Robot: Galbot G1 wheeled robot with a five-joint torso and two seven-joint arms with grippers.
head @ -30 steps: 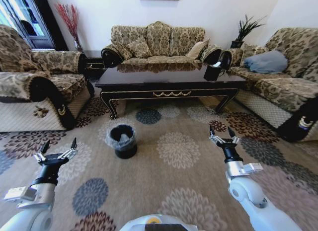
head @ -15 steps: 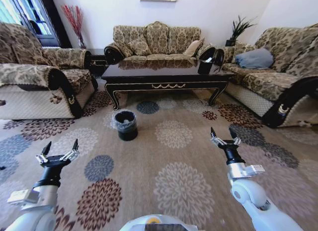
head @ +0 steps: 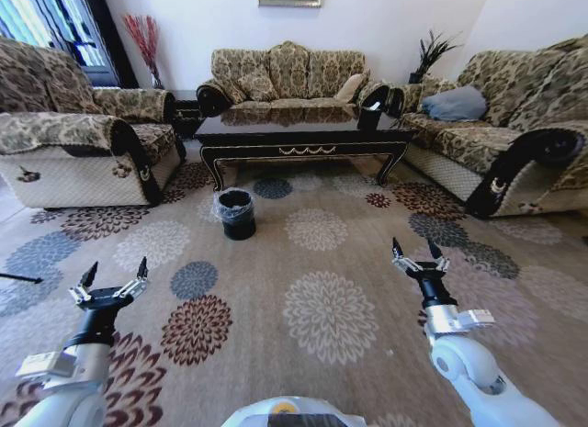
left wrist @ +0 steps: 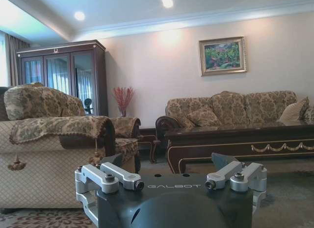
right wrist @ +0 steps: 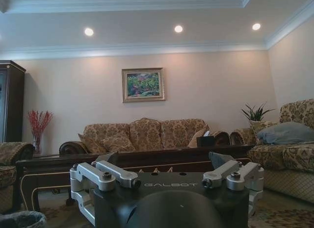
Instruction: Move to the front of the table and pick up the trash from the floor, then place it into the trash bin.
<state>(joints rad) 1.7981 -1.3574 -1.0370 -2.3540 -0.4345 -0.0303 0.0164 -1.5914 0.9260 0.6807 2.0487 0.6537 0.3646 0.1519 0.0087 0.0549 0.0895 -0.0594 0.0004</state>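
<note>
Trash is nowhere visible on the carpet around the trash bin [head: 237,213], which stands just before the table [head: 299,136]; with left gripper [head: 113,282] and right gripper [head: 419,255] both spread, empty and well short of that bin, the search could miss the litter.

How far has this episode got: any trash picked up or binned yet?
Nothing looks done. The left end effector and right end effector are both open and empty, held high over the carpet. The table and trash bin stand well ahead, so the approach, pickup and binning all remain. I can't make out any trash on the floor.
</note>
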